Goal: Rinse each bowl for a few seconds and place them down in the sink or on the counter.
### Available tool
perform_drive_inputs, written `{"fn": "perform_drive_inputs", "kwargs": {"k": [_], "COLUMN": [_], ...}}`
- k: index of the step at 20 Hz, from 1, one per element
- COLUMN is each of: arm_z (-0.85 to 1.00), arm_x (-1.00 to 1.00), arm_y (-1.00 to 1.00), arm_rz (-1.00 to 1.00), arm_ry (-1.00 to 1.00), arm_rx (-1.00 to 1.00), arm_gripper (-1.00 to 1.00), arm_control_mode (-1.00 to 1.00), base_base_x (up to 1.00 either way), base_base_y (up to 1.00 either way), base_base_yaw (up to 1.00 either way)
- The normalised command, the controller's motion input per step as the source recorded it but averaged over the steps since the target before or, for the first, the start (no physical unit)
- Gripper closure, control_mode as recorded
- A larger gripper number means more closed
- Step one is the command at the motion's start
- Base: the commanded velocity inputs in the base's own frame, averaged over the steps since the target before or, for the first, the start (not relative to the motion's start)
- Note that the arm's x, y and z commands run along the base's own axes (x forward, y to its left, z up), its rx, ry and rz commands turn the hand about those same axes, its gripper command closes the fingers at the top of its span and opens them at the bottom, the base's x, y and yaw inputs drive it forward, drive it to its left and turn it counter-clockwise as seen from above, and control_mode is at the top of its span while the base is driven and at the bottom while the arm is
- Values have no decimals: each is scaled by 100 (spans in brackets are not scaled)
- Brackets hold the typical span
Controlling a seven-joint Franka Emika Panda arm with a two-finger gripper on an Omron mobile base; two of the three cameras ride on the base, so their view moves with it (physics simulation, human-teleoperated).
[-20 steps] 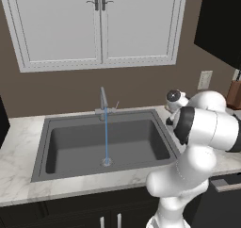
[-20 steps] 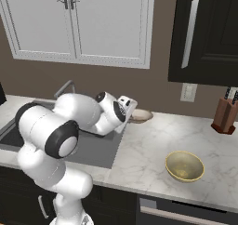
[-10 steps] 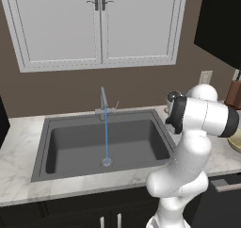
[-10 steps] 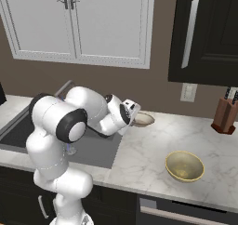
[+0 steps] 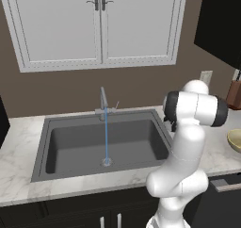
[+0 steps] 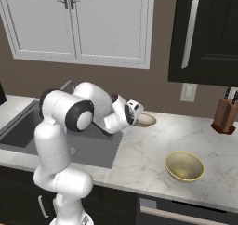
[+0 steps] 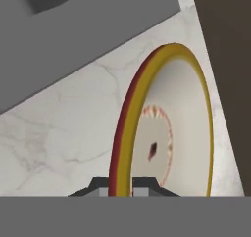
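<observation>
The gripper (image 7: 120,191) is closed tight on the rim of a shallow bowl (image 7: 169,128), one finger on each side of the rim, as the hand view shows; the bowl has a yellow edge, a dark red outer side and a pale inside with a ring of marks around a small dark spot. In the right base view this bowl (image 6: 146,120) sits at the back of the desk (image 6: 144,163), just right of the sink (image 6: 18,131), with the gripper (image 6: 135,112) at its left edge; whether the bowl rests on the marble or is lifted a little cannot be told. A second, yellowish bowl (image 6: 185,166) stands upright on the desk well to the right, nearer the front edge. From the faucet (image 5: 103,102) a thin stream of water (image 5: 106,135) falls to the drain (image 5: 107,162) in the dark basin.
</observation>
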Motion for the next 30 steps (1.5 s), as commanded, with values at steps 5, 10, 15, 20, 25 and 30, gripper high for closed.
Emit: {"fn": "perform_drive_inputs", "kwargs": {"k": [5, 10, 15, 20, 25, 30], "arm_z": [-26, -35, -39, -20, 4, 10], "arm_x": [26, 21, 21, 25, 9, -1], "arm_y": [-7, -1, -4, -1, -1, 0], "arm_rz": [3, 4, 4, 2, 3, 3], "arm_ry": [-2, -2, 0, 1, 0, 0], "arm_rx": [0, 0, 0, 0, 0, 0], "arm_gripper": [100, 100, 100, -100, -100, -100], "arm_control_mode": [-100, -100, -100, -100, -100, -100], "base_base_x": [0, 0, 0, 0, 0, 0], "base_base_y": [0, 0, 0, 0, 0, 0], "base_base_yaw": [0, 0, 0, 0, 0, 0]}}
